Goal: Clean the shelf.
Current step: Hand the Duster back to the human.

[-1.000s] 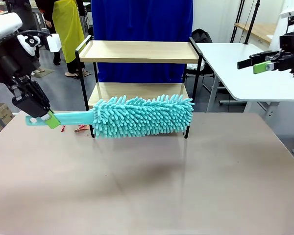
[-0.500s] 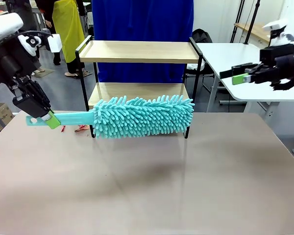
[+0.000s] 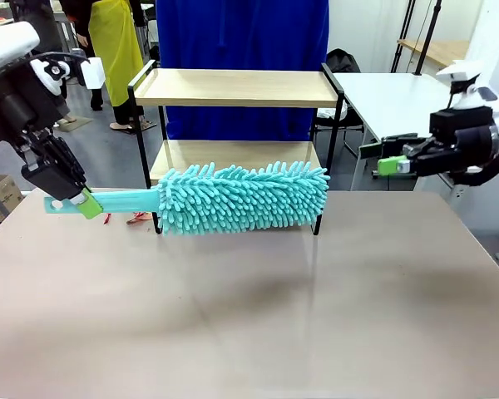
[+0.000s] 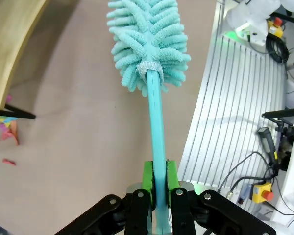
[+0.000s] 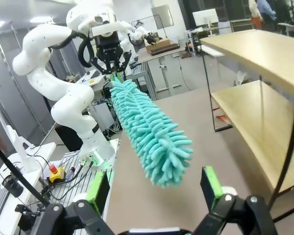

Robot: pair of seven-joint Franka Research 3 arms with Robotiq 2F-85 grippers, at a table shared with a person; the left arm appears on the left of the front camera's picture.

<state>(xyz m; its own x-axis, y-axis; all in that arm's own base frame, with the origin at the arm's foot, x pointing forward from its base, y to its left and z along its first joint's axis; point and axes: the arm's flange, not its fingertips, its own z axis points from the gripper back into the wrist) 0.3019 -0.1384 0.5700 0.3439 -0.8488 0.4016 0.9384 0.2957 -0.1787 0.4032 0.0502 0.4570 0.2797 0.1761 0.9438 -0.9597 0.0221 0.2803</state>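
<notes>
my left gripper (image 3: 81, 202) pinches duster (image 3: 241, 198) handle end; right gripper (image 3: 381, 158) spread at 3 o'clock; duster could droop, snag shelf (image 3: 237, 87) leg.

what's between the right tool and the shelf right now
In the right wrist view, the teal duster's fluffy head hangs ahead of the open right tool, with the shelf off to one side.
</notes>
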